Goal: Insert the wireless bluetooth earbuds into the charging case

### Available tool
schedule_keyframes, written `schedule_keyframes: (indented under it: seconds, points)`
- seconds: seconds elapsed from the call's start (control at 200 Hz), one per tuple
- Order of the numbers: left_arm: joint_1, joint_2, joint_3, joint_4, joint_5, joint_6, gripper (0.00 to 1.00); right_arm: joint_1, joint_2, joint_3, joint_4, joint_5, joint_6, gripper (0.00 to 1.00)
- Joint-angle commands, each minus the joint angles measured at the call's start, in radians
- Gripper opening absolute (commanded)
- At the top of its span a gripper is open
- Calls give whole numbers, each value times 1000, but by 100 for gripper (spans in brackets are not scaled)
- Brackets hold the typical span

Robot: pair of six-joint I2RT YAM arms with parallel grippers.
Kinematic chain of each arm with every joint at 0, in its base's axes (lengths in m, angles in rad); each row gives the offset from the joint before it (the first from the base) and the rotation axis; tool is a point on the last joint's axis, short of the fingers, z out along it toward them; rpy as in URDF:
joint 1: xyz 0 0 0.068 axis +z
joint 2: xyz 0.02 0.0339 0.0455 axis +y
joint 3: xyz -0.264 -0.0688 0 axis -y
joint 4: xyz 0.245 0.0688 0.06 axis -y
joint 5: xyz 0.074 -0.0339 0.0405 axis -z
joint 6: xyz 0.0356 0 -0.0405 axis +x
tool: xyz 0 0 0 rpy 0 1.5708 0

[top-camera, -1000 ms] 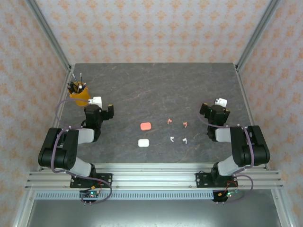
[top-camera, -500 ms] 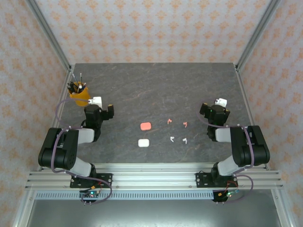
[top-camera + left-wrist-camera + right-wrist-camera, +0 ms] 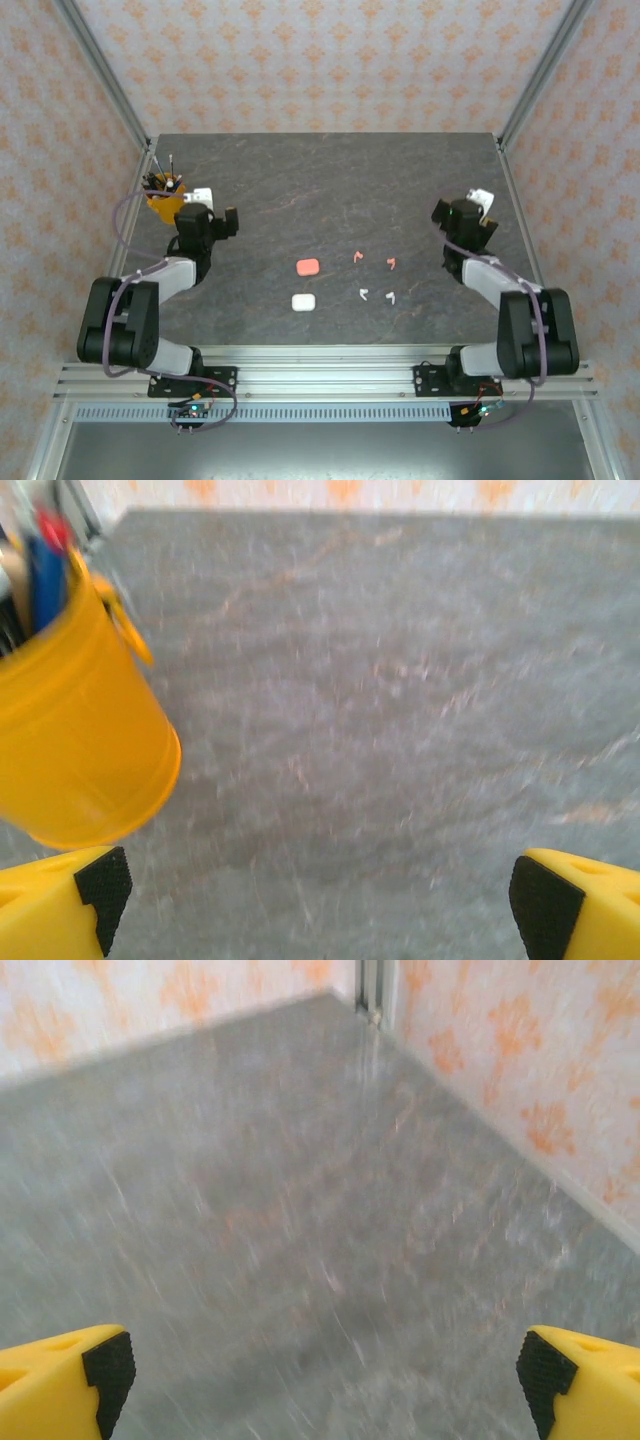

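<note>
Four tiny earbuds lie on the dark table right of centre: two coral-pink earbuds and, nearer the arms, two white earbuds. Left of them sit a coral-pink charging case and a white charging case, both closed. My left gripper hangs at the left beside the yellow cup, open and holding nothing. Far right, my right gripper is also open, with bare table between its pads. Both grippers are well away from the earbuds and cases.
A yellow cup with pens stands at the far left, close to the left gripper's left finger. The table's right edge and patterned wall run near the right gripper. Both wrist views are motion-blurred.
Both arms have risen. The left gripper went up a little; the right gripper went up somewhat more, both with only a slight shift sideways or forward. Earbuds and cases have not moved.
</note>
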Motion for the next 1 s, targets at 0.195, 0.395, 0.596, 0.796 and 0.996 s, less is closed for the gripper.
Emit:
schedule_keyframes:
  seconds: [0.195, 0.395, 0.596, 0.796, 0.996]
  points:
    - [-60, -231, 166, -443, -75, -181, 100, 21, -50, 372, -757, -286, 263, 97]
    - [-91, -277, 242, -705, -98, -403, 100, 225, -4, 500, -1041, -385, 378, 86]
    - [-94, -215, 326, -879, -6, -598, 100, 565, 98, 579, -1153, -329, 559, 86]
    - [-96, -152, 396, -968, 40, -694, 100, 827, 338, 739, -1258, -241, 665, 89]
    - [-95, -83, 476, -1044, 35, -698, 100, 975, 558, 907, -1313, -255, 712, 92]
